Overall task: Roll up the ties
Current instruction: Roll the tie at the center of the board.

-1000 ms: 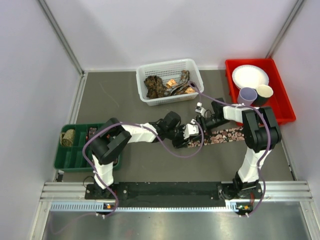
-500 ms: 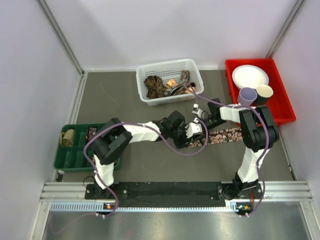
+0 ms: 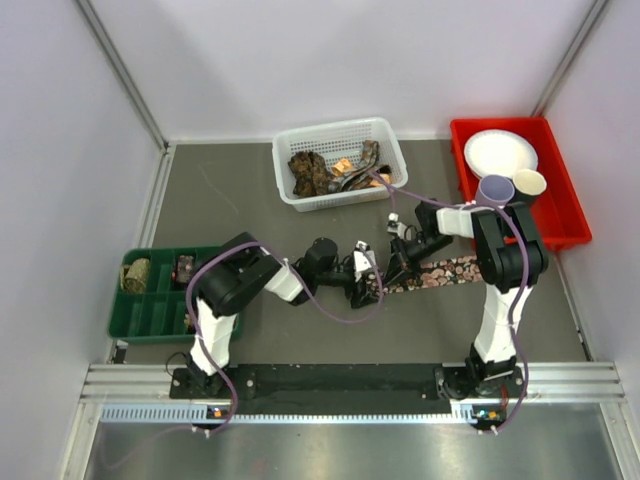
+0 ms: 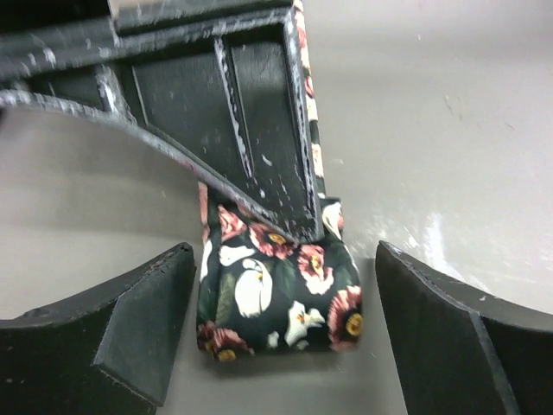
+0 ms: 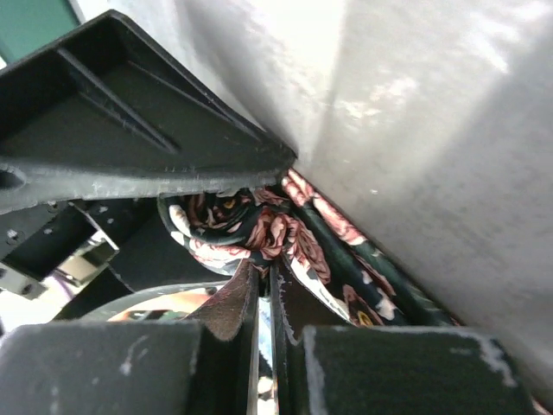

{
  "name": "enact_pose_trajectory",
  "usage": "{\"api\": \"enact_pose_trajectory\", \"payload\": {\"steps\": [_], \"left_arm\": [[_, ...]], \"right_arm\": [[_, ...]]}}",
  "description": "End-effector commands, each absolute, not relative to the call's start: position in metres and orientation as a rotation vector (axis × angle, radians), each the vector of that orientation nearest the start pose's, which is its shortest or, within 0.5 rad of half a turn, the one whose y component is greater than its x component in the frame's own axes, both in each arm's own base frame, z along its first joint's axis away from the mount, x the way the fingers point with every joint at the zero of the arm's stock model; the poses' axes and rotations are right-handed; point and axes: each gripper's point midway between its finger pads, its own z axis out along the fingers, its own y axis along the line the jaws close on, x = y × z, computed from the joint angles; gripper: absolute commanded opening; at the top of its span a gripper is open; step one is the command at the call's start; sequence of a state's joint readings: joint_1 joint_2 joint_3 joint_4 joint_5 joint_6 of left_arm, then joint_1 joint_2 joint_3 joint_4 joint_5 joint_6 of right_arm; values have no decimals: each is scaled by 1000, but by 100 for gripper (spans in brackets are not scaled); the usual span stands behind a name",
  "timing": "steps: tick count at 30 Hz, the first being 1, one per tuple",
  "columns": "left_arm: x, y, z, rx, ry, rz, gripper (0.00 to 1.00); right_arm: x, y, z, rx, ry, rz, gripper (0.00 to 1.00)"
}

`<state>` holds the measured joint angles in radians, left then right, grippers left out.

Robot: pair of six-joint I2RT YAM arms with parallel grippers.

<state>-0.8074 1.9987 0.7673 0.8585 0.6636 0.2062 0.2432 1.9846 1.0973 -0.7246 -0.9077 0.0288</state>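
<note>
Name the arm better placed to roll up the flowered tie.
Right. The right claw is closed at the coiled end of the tie, in line with its flat strip. The left claw is open, fingers either side of the coil, not touching it.

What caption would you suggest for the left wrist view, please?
Open left gripper flanks the partly rolled floral tie on the table, whose roll the right gripper grips.

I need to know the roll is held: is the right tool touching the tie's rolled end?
Touching. In the right wrist view, the right tool is pinched shut on the tie at its rolled end.
</note>
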Motion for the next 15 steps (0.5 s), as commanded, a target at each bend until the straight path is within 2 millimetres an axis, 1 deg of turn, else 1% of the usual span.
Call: {"api": "enact_pose_trajectory", "payload": {"steps": [1, 2, 3, 4, 7, 8, 10, 11, 12, 13, 14, 15], "left_arm": [[238, -408, 23, 1317, 1354, -1093, 87], [240, -410, 25, 1319, 1326, -1084, 84], [240, -410, 19, 1326, 1328, -1079, 82], [240, -410, 16, 1330, 1326, -1078, 74], [239, -409, 7, 1342, 1331, -1070, 63], [239, -407, 4, 1338, 1347, -1063, 58], [238, -403, 0, 1338, 1373, -1056, 52], [239, -401, -2, 1343, 1385, -1032, 44], [238, -397, -5, 1349, 1424, -1023, 40], [239, -395, -9, 1355, 1457, -1007, 36], [245, -393, -3, 1343, 1479, -986, 29], [241, -386, -14, 1361, 1564, -989, 26]], "right_arm": [[248, 167, -33, -330, 3115, 958, 0], [250, 165, -34, -328, 3124, 927, 0], [250, 164, -34, -325, 3133, 917, 0], [250, 164, -34, -317, 3144, 910, 0], [250, 162, -36, -309, 3159, 898, 0], [251, 163, -36, -302, 3158, 903, 0], [250, 165, -34, -305, 3155, 923, 0], [250, 168, -30, -308, 3148, 963, 0], [252, 171, -26, -335, 3123, 997, 0], [251, 179, -17, -332, 3097, 1094, 0], [251, 181, -11, -326, 3083, 1131, 1], [256, 180, 0, -367, 3016, 1172, 5]]}}
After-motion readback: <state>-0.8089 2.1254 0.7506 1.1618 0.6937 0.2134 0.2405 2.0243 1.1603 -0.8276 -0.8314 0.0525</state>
